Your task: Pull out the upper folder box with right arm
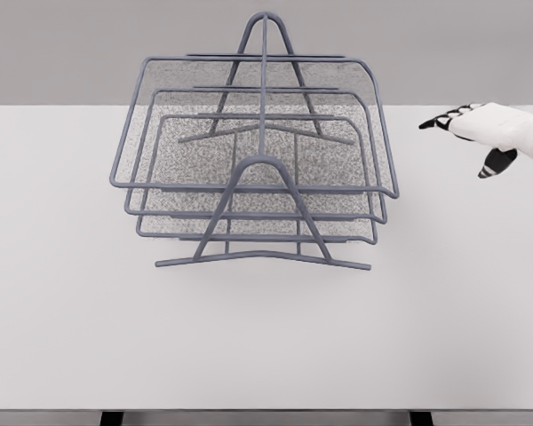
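Note:
A grey wire rack with three stacked mesh trays stands on the white table, a little left of centre. The upper tray is the widest, its front rim curving up at the right corner. My right hand comes in from the right edge, hovering over the table to the right of the rack at about the upper tray's height. Its fingers are spread, pointing left toward the rack, and hold nothing. A clear gap separates the hand from the tray's right side. The left arm is out of sight.
The rack's A-shaped frame stands in front of the trays, with a matching one behind. The table's front edge runs along the bottom of the picture.

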Available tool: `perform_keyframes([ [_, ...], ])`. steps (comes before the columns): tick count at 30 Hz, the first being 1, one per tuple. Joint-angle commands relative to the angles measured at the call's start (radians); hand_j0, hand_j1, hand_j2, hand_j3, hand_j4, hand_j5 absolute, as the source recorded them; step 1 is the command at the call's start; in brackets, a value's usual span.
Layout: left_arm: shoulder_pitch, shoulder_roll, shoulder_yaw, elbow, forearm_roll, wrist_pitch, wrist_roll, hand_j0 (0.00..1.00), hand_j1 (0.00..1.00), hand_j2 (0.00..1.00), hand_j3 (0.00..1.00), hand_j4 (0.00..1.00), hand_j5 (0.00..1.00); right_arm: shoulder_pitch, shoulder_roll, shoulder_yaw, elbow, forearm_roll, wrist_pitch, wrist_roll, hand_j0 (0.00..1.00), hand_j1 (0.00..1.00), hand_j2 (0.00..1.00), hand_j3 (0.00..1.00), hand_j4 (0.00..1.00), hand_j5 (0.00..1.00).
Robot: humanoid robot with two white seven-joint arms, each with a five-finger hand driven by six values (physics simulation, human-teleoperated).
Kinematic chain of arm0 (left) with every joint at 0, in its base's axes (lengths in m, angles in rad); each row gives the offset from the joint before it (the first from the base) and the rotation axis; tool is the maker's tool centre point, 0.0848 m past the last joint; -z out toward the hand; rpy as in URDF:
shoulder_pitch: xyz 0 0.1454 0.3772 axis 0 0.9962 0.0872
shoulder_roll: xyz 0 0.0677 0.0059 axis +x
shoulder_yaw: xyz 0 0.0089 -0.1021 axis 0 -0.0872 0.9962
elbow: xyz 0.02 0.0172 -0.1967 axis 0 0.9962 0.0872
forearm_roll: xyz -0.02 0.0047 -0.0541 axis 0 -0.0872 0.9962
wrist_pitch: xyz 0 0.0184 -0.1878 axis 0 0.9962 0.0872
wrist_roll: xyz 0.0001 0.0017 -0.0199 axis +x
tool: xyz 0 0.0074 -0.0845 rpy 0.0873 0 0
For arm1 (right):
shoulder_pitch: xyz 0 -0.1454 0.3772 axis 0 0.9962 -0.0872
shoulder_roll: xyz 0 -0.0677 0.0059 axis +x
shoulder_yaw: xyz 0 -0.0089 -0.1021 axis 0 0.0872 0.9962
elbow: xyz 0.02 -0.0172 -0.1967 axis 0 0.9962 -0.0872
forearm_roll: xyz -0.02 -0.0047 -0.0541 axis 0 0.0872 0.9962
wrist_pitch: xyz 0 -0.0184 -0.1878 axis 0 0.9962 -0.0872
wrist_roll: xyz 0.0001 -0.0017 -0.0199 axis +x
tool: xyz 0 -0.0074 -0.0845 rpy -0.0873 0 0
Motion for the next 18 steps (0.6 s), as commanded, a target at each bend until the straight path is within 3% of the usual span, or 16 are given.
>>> perform_keyframes([
  [1,0.000,0.000,-0.001,0.000,0.000,0.000,0.001,1.00,1.00,1.00,1.00,1.00,1.00,-0.005,0.038,-0.004,0.041,0.032,-0.021,0.000,1.00,1.00,1.00,1.00,1.00,1.00],
  [2,0.000,0.000,-0.001,0.000,0.000,0.000,-0.001,1.00,1.00,1.00,1.00,1.00,1.00,0.000,0.052,-0.087,0.041,0.032,-0.055,0.000,1.00,1.00,1.00,1.00,1.00,1.00],
  [3,0.000,0.000,-0.001,0.000,0.000,0.000,0.001,1.00,1.00,1.00,1.00,1.00,1.00,0.002,0.090,-0.181,0.040,0.032,-0.144,0.000,1.00,1.00,1.00,1.00,1.00,1.00],
  [5,0.000,0.000,-0.001,0.000,0.000,0.000,0.001,1.00,1.00,1.00,1.00,1.00,1.00,-0.011,0.084,-0.204,0.050,0.048,-0.286,0.000,1.00,1.00,1.00,1.00,1.00,1.00],
  [6,0.000,0.000,-0.001,0.000,0.000,0.000,0.001,1.00,1.00,1.00,1.00,1.00,1.00,-0.011,0.101,-0.234,0.067,0.133,-0.374,0.000,1.00,1.00,1.00,1.00,1.00,1.00],
  [7,0.000,0.000,-0.001,0.000,-0.001,0.000,0.001,1.00,1.00,1.00,1.00,1.00,1.00,-0.011,0.142,-0.233,0.066,0.135,-0.411,0.000,1.00,1.00,1.00,1.00,1.00,1.00],
  [9,0.000,0.000,-0.001,0.000,-0.001,0.000,0.001,1.00,1.00,1.00,1.00,1.00,1.00,-0.012,0.204,-0.240,0.049,0.132,-0.415,0.000,1.00,1.00,1.00,1.00,1.00,1.00],
  [12,0.000,0.000,-0.001,0.000,-0.001,0.000,0.001,1.00,1.00,1.00,1.00,1.00,1.00,0.066,0.233,-0.483,0.040,0.077,-0.434,0.000,1.00,1.00,1.00,1.00,1.00,1.00],
  [13,0.000,0.000,-0.001,0.000,0.000,0.000,0.001,1.00,1.00,1.00,1.00,1.00,1.00,0.081,0.239,-0.504,0.040,0.075,-0.434,0.000,1.00,1.00,1.00,1.00,1.00,1.00],
  [18,0.000,0.000,-0.001,0.000,0.000,0.000,0.001,1.00,1.00,1.00,1.00,1.00,1.00,0.089,0.251,-0.469,-0.003,0.075,-0.434,0.000,1.00,1.00,1.00,1.00,1.00,1.00],
])
